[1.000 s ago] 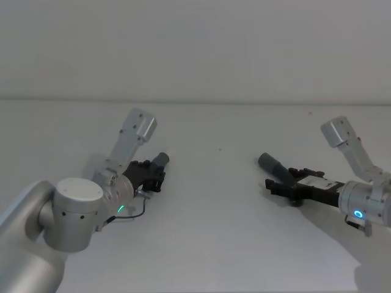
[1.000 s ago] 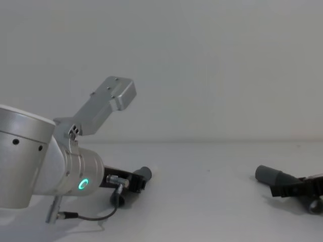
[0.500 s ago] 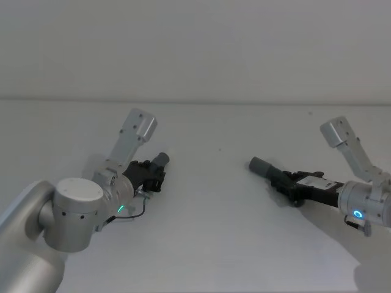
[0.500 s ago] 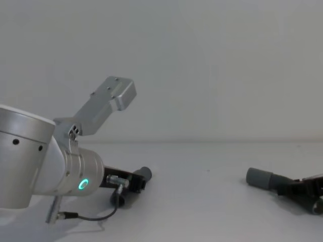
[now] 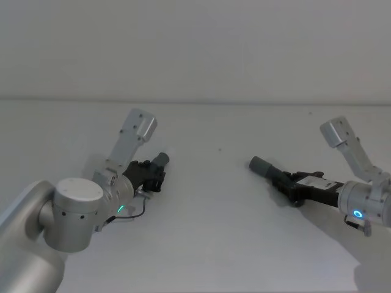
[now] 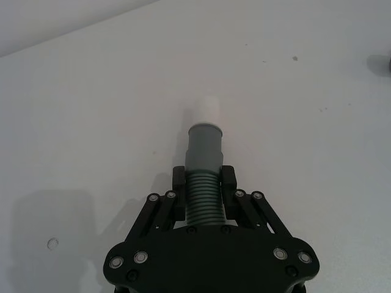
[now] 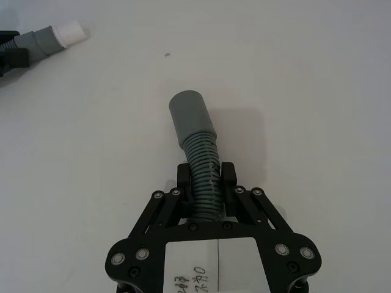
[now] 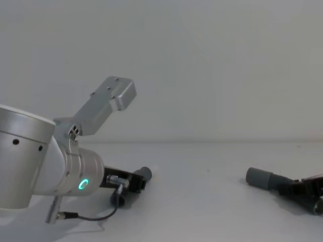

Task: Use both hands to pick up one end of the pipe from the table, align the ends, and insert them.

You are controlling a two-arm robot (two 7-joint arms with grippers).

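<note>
Two pieces: short pipe piece [image 6: 203,152] on the left and long pipe piece [image 7: 197,137] on the right, well apart, both low over the table [image 5: 208,244].
Left tool [image 6: 203,182]: closed on the ribs just behind the cuff, white tip [image 6: 208,110] free and pointing far-right.
Right tool [image 7: 204,177]: closed on the ribs, grey cuff [image 7: 188,113] pointing left.
Arm pose: both forearms low, reaching in from the near sides.
Doing it well: raise both ends and put them on one axis before pushing. A skewed approach would likely catch the tip on the rim.

The white-tipped hose [image 6: 203,143] is clamped in the left gripper [image 6: 203,178], the plain hose [image 7: 194,122] in the right gripper [image 7: 206,174]; cuffs [image 5: 261,165] point inward, well apart
</note>
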